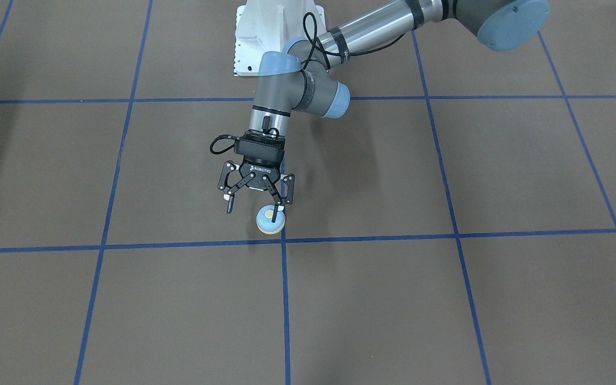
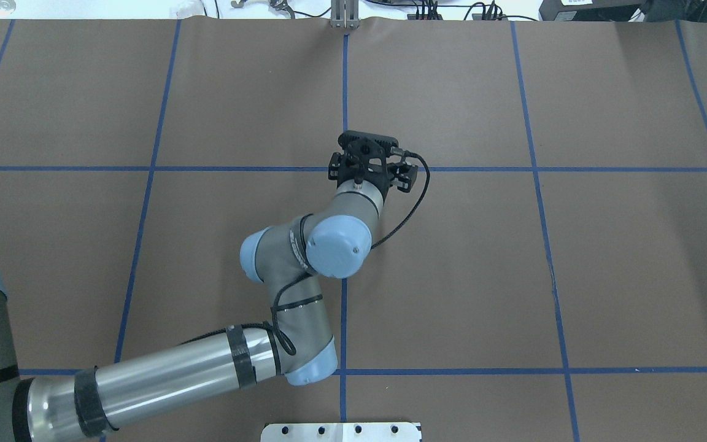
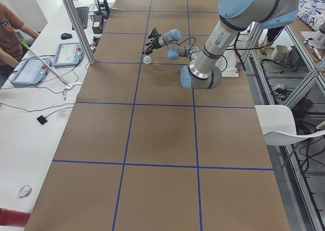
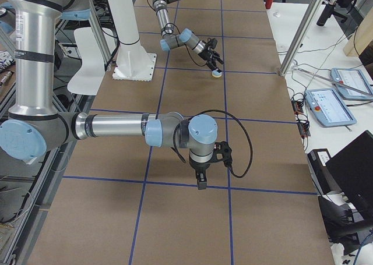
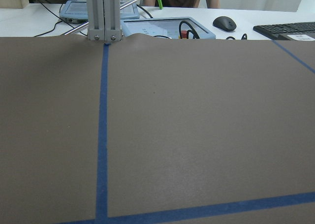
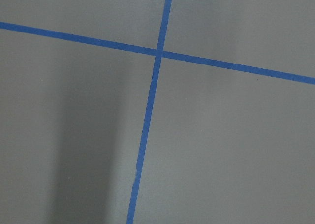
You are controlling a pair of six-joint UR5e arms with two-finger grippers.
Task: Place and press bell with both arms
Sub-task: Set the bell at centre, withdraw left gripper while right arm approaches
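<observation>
The light-blue bell [image 1: 264, 222], with its cream button up, stands on the brown table just behind a blue tape crossing. It also shows in the exterior left view [image 3: 147, 60] and the exterior right view [image 4: 217, 73]. My left gripper [image 1: 253, 213] is open and empty and hangs just above the bell, offset to one side. One fingertip [image 1: 275, 215] lies over the button in the front view. In the overhead view the left wrist hides the bell. My right gripper [image 4: 201, 182] points down at the table, two grid squares from the bell; I cannot tell whether it is open or shut.
The white pedestal [image 1: 265, 32] stands behind the left arm. An aluminium post [image 2: 344, 21] stands at the table's far edge. Tablets [image 4: 329, 105] and cables lie on the white side bench. A person [image 3: 10, 23] sits there. Blue tape lines grid the table.
</observation>
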